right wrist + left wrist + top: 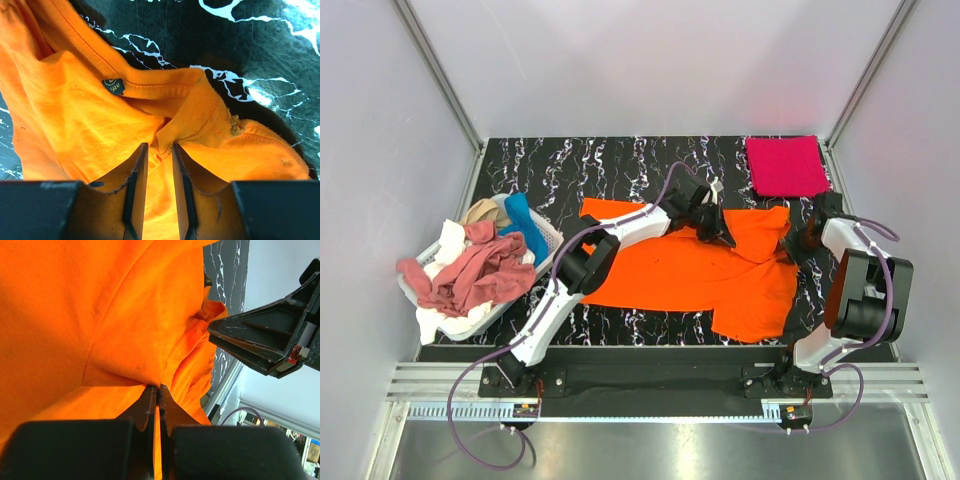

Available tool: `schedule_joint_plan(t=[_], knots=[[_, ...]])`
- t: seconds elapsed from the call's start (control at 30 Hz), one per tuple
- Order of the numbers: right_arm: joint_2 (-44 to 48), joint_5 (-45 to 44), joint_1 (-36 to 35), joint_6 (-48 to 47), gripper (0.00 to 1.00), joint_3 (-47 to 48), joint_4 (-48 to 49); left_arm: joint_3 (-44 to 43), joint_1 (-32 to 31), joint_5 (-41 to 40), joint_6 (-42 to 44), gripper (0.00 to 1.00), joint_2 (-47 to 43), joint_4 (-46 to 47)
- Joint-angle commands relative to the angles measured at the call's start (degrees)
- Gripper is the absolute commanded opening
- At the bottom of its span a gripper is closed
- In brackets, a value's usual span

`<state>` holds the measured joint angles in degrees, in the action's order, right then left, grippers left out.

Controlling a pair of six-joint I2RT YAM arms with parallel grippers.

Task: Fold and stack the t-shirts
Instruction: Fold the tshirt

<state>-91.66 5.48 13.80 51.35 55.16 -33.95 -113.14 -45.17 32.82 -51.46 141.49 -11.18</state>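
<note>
2 grippers are on 1 shirt.

Top view: the orange t-shirt (690,270) lies spread on the table (620,160) at the centre of the frame, its long axis running left to right. The left gripper (716,226) sits on its upper edge, right of centre. The right gripper (798,246) is at its right end, just beside. A folded crimson-pink t-shirt (785,165) lies at upper right, well apart. More t-shirts (470,275) are heaped in the basket (548,238) at left.

Left wrist view: the left gripper (158,390) has its jaws pressed together on a pinch of orange cloth (100,315), creases fanning out from the tips.

Right wrist view: the right gripper (159,150) has its jaws partly open at a bunched fold of the collar (165,82), the cloth not yet gripped between them. The size label (114,86) is at upper left of the tips.

Judging by this, both grippers are at the collar end, on the right of the top view, and the free length trails away to the left. Any fold along the long axis would carry that end leftward. The right arm is nearer the collar, while the left arm reaches across the body.
</note>
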Motion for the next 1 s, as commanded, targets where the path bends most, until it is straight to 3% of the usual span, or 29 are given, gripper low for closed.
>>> schedule_joint_plan(t=[0.0, 0.27, 0.5, 0.97], knots=[[2.45, -2.47, -0.53, -0.64, 0.34, 3.38, -3.13, -2.61, 0.52, 2.16, -0.83, 0.00, -2.45, -0.42], [4.99, -6.53, -0.53, -0.90, 0.38, 5.49, -7.27, -1.91, 1.05, 1.28, 0.05, 0.00, -1.57, -1.39], [3.42, -2.32, -0.62, -1.35, 0.36, 2.69, -2.18, -2.35, 1.13, 1.63, -0.39, 0.00, -1.39, -0.95], [-1.33, -2.05, -2.11, -1.34, 0.36, -1.19, 4.86, -1.82, 0.96, 1.37, -0.57, 0.00, -1.04, -0.51]])
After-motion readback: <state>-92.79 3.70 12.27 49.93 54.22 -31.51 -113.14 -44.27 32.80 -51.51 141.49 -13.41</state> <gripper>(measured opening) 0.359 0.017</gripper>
